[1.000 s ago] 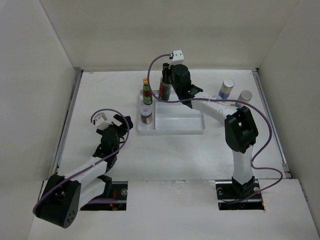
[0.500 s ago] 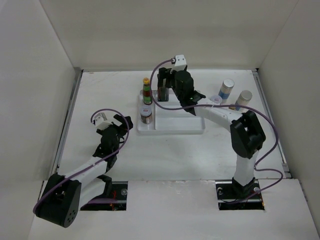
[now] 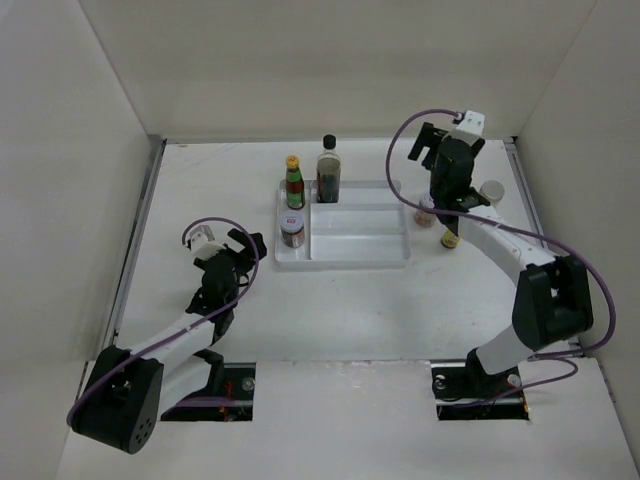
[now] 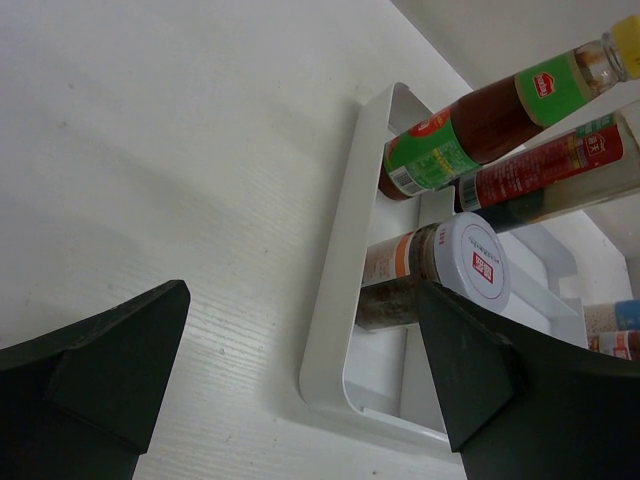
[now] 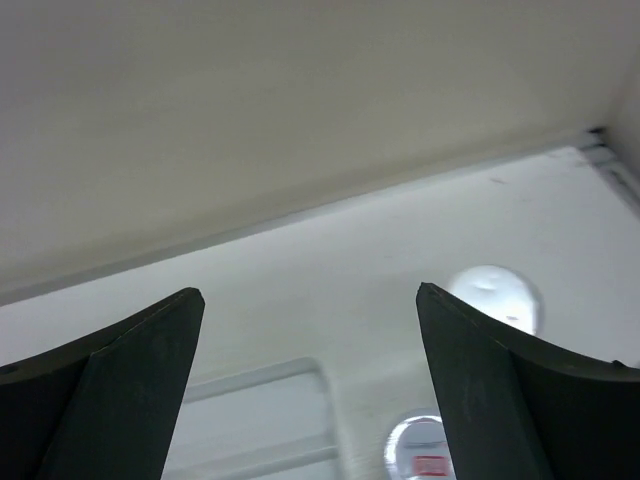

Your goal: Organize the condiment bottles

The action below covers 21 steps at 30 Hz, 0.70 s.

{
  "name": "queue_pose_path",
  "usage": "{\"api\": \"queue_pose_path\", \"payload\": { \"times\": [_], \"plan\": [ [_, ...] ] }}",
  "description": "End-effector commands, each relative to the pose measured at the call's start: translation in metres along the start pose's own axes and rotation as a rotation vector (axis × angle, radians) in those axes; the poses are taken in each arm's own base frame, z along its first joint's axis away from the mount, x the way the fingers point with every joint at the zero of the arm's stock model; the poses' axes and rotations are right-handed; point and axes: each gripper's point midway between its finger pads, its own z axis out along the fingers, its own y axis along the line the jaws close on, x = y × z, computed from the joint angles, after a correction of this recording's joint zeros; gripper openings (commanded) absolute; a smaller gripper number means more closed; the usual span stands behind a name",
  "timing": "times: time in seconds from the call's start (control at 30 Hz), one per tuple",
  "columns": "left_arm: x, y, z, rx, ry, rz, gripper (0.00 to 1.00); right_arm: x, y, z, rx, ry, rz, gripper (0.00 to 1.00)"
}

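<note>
White tray (image 3: pixel 360 258): bottles (image 3: pixel 328 172) lined up at its left end, saving room. My right gripper (image 5: pixel 308 292) (jaws spread, empty) hangs near a loose shaker (image 3: pixel 490 190), probably the next pick. My left gripper (image 4: pixel 302 290) is agape too, idle.

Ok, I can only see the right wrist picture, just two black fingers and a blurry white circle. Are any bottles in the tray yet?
Observer: Yes, three stand in the white tray: a red sauce bottle, a tall dark bottle and a short jar.
Operator: Are there more to put in?
Observer: At least one. A small yellow-capped bottle stands outside the tray, just to its right.
Operator: What's the other hand doing?
Observer: The left hand is open and holds nothing. It points at the tray's left end.
</note>
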Motion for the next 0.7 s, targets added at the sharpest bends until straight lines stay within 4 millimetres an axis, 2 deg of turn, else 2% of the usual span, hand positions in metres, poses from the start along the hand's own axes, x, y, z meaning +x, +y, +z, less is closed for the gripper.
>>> {"api": "queue_pose_path", "payload": {
  "times": [0.0, 0.07, 0.2, 0.5, 0.6, 0.67],
  "plan": [
    [-0.011, -0.013, 0.001, 0.049, -0.033, -0.037, 1.0, 0.008, -0.049, 0.018, 0.173, 0.05, -0.051, 0.96],
    [-0.008, -0.012, 0.003, 0.043, -0.025, -0.033, 1.0, 0.016, -0.071, 0.033, 0.233, 0.09, -0.074, 0.99],
    [-0.009, -0.013, 0.003, 0.048, -0.026, -0.035, 1.0, 0.036, -0.088, 0.054, 0.276, 0.17, -0.11, 1.0],
    [-0.006, -0.011, 0.007, 0.034, -0.014, -0.029, 1.0, 0.048, -0.116, 0.058, 0.365, 0.192, -0.115, 1.0],
    [-0.004, -0.012, 0.007, 0.042, -0.003, -0.03, 1.0, 0.059, -0.121, 0.061, 0.378, 0.219, -0.127, 1.0],
    [-0.003, -0.013, 0.008, 0.043, -0.004, -0.03, 1.0, 0.066, -0.123, 0.062, 0.378, 0.228, -0.123, 0.96]
  ]
}}
